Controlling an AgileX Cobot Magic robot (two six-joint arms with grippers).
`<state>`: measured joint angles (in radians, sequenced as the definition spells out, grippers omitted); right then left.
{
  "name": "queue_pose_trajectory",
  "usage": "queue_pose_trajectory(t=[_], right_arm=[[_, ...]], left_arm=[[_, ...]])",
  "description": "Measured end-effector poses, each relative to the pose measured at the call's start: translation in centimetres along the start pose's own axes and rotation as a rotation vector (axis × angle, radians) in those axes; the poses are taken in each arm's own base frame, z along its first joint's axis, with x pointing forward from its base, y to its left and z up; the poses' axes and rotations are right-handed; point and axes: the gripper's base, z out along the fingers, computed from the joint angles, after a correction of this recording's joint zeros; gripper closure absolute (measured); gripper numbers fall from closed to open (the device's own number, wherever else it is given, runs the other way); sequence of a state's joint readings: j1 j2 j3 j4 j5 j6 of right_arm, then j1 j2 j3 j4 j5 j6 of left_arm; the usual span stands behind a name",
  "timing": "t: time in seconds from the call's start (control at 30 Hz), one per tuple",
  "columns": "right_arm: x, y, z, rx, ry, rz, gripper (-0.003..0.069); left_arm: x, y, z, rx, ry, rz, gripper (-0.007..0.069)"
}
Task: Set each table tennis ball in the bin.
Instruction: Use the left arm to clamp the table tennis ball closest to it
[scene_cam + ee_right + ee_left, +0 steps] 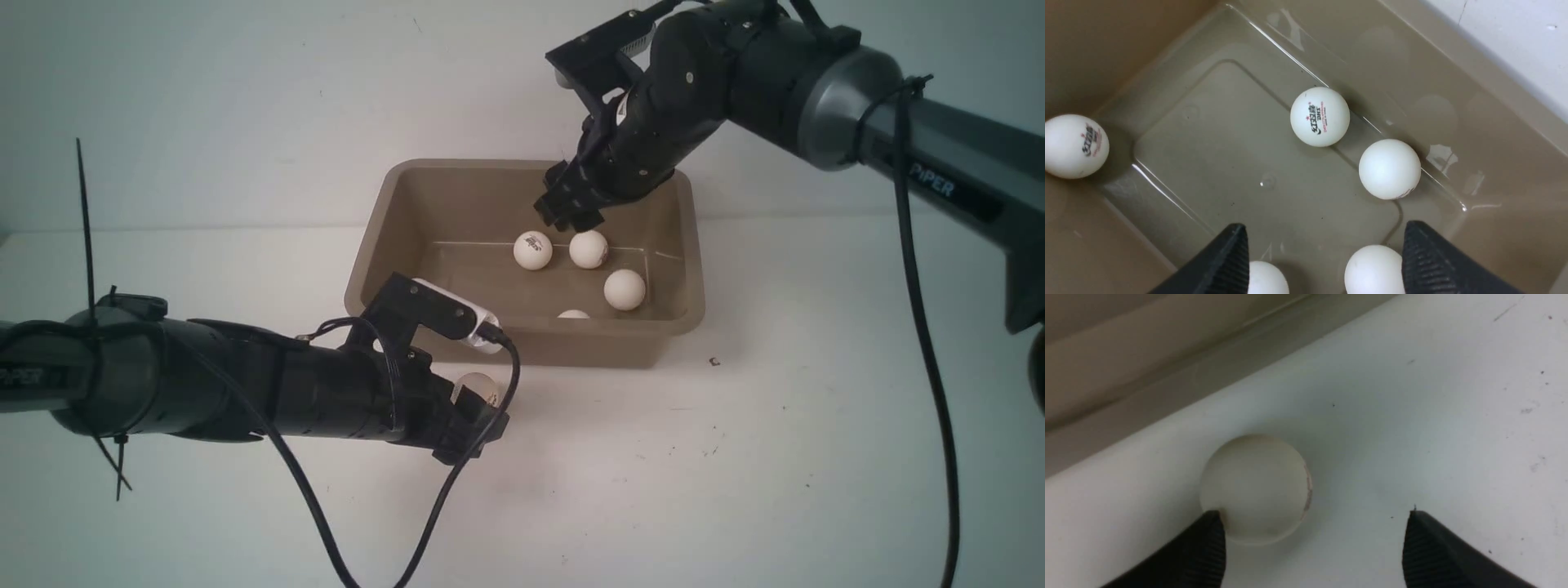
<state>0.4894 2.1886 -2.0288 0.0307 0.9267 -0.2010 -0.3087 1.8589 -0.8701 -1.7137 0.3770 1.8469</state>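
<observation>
White tabletop (735, 457) under a pale wall: the one ball (1255, 488) outside the bin (588, 343) rests just ahead of the left tool (1313, 516), whose jaws stand released and empty. It sits off-centre in the gap, seemingly touching one fingertip (1212, 539) and well apart from the other, with the bin's outer side just beyond it. The left arm is plainly the nearer; a clean grasp likely calls for a sideways shift to centre the ball first. The right tool (1325, 228), also released and empty, hangs inside the bin above five balls (1319, 116) lying on its floor.
</observation>
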Motion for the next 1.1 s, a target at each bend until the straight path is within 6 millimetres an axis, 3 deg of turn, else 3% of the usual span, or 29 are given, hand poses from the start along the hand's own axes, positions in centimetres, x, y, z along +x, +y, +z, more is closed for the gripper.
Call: queue_pose_trajectory(t=[0.73, 1.1], right_arm=[[0.0, 0.0, 0.0, -0.001, 0.003, -0.001, 0.0200], [0.0, 0.0, 0.0, -0.001, 0.003, -0.001, 0.0200]], left_arm=[[-0.3, 1.1, 2.5, -0.016, 0.022, 0.003, 0.0117], [-0.2, 1.0, 2.6, 0.007, 0.019, 0.000, 0.0146]])
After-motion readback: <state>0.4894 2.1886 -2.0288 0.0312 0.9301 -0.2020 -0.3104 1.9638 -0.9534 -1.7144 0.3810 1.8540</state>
